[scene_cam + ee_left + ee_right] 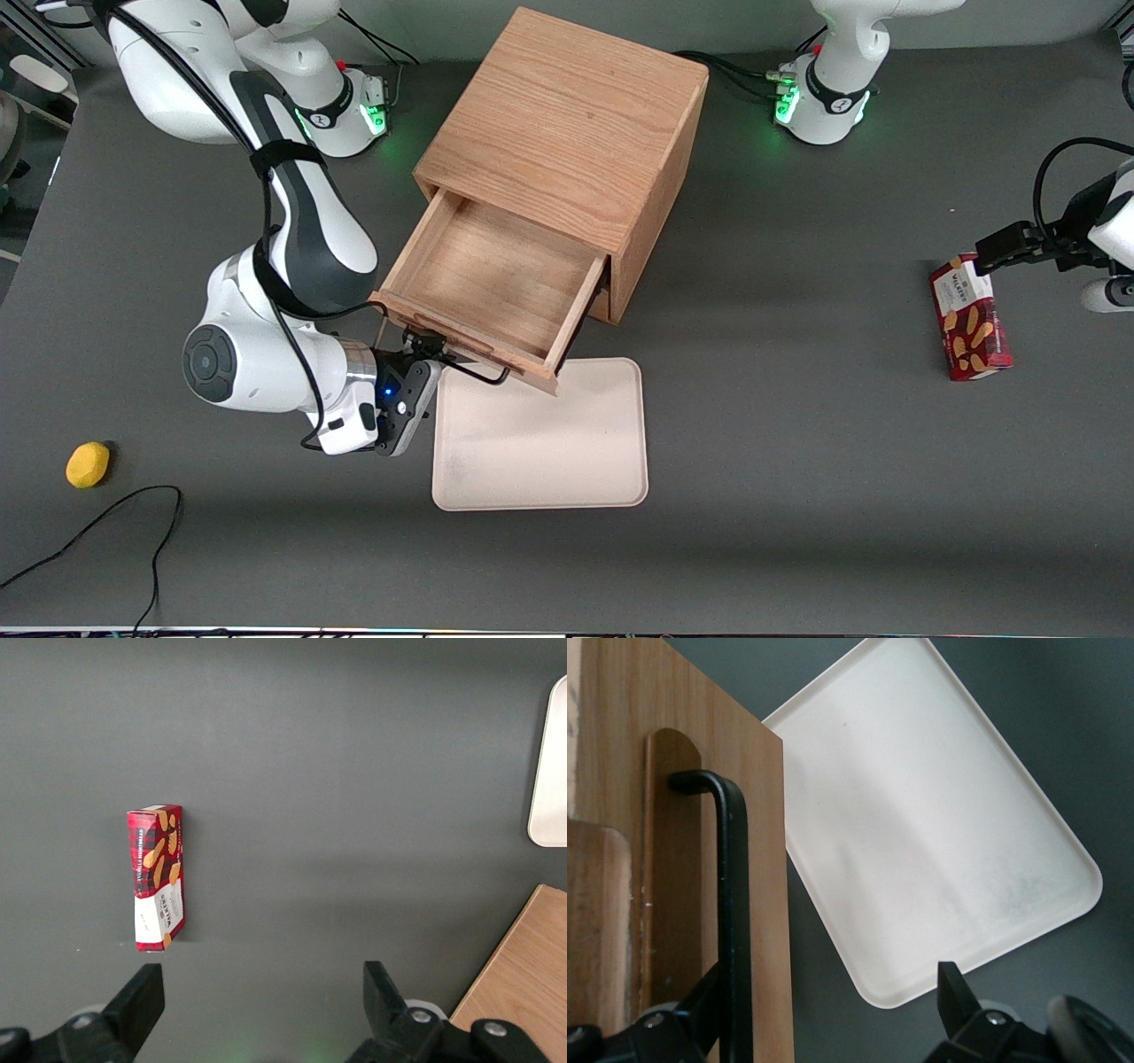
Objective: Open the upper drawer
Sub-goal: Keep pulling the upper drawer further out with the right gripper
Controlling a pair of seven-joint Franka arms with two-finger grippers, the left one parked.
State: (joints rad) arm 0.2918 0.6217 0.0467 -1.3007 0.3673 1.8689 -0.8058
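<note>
Front view: upper drawer [496, 288] pulled well out of the oak cabinet [567, 133], its bare wooden floor exposed, its front panel overhanging the edge of the beige tray [540, 439] that lies on the grey table [797, 443] nearer the camera. Gripper [431, 348] sits at the drawer front, at the end of the black handle [474, 368] toward the working arm. Yellow ball [88, 464] lies toward the working arm's end of the table; red biscuit box [970, 317] toward the parked arm's end. Right wrist view: jaws spread, one finger [700, 1010] just beside the handle bar [731, 904], the other [957, 997] apart over the tray [939, 824]; nothing pinched. Left wrist view: biscuit box [158, 877] flat on the table, tray corner [551, 771] and a cabinet corner [523, 979] visible.
</note>
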